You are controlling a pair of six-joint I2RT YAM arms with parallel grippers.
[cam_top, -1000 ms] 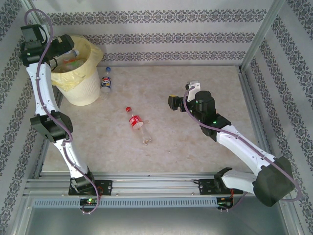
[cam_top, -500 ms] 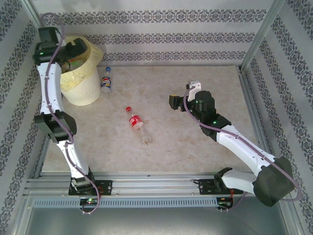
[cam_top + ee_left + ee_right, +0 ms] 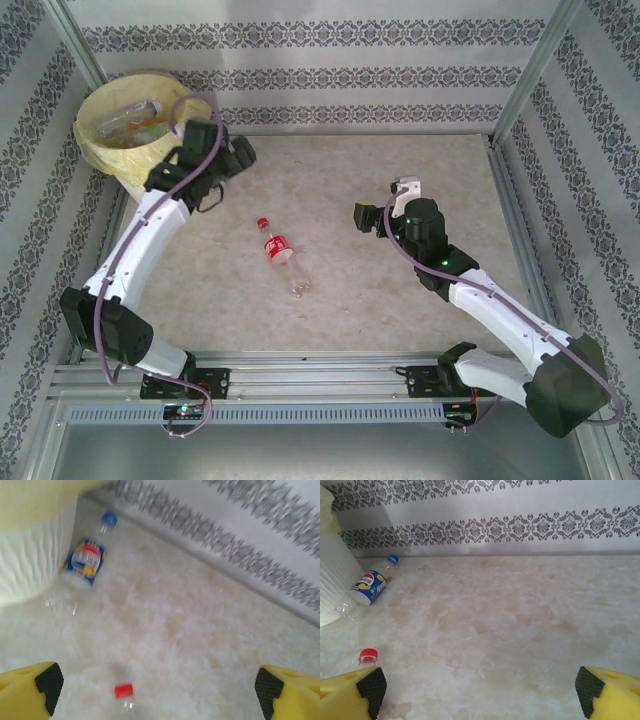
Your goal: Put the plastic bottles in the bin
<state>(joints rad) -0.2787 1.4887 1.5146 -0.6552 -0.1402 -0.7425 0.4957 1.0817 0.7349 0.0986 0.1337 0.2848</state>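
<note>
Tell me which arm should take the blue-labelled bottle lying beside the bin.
Left. The left gripper, open, hangs near the blue-labelled bottle beside the bin. The right gripper, also open, sits farther away.

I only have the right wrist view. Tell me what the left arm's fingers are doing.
Observer: The left arm's fingers stand wide open with nothing between them, above the table just right of the bin.
Operator: Report what's inside the bin.
Observer: Plastic bottles lie in it on the yellow bag.
Operator: I see just a red cap. Describe that bottle.
Observer: The red-label bottle lies flat mid-table, cap pointing far-left, untouched.
</note>
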